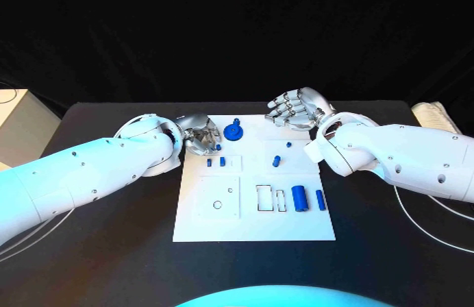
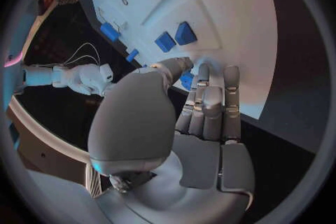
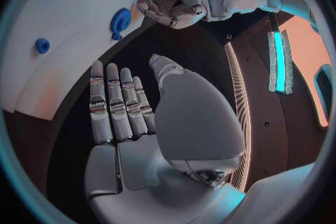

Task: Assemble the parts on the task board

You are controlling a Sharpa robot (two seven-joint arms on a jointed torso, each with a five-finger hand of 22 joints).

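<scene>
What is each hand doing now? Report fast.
Left hand: fingertips down on the task board, no grip visible; cannot tell.
Right hand: open, holding nothing.

Left arm enters head view from 8 o'clock, reaching toward 2 o'clock; left hand [image 1: 203,135] at its end, palm turned inward, fingers [image 2: 210,102] lying side by side, slightly curled, nothing visibly gripped. Right arm enters from 3 o'clock, forearm angled toward 10 o'clock; right hand [image 1: 294,108] raised, palm facing camera, fingers [image 3: 119,102] extended, close together, thumb apart, holding nothing.
</scene>
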